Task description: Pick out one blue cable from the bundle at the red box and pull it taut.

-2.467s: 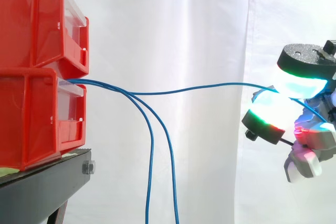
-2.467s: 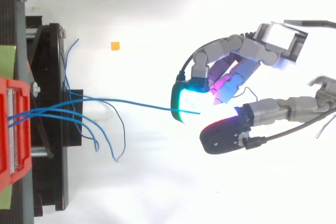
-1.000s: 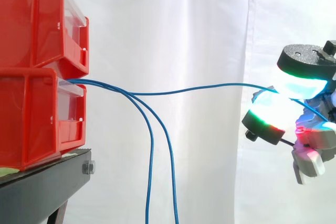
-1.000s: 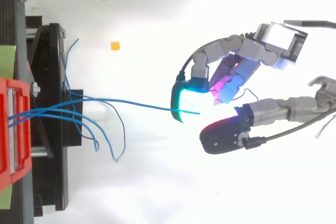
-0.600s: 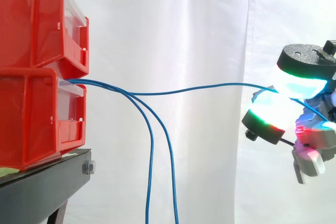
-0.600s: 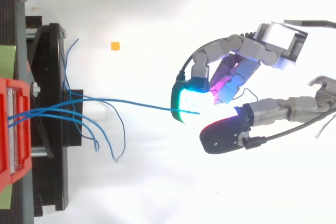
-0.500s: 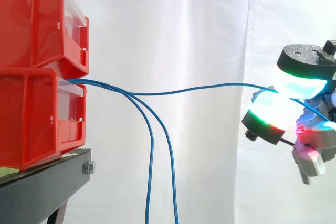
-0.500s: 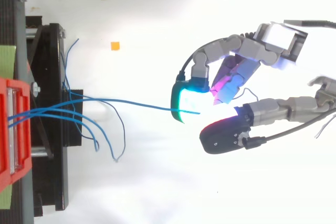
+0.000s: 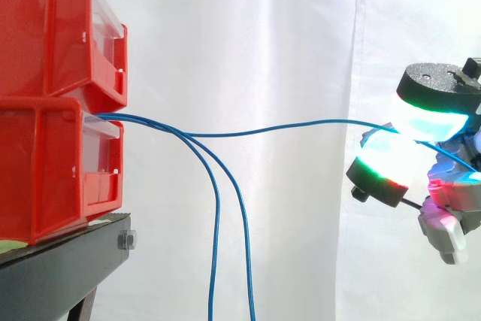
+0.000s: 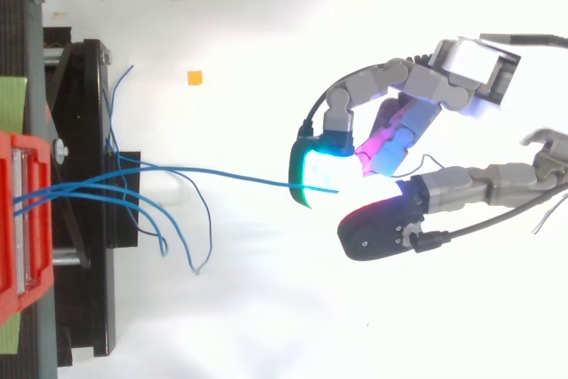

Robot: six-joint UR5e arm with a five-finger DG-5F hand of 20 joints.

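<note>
Blue thin cable [image 9: 270,128] sags from the front edge of the red plastic bin [image 9: 45,171], pinched in our robot hand [image 10: 466,68]. We'd pull level, pinch firm.

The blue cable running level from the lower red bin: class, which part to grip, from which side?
Grip the blue cable at its far stretch, coming from the side opposite the lower red bin: it hangs in free air there, clear of the two drooping cables. The hand pinches it there.
</note>
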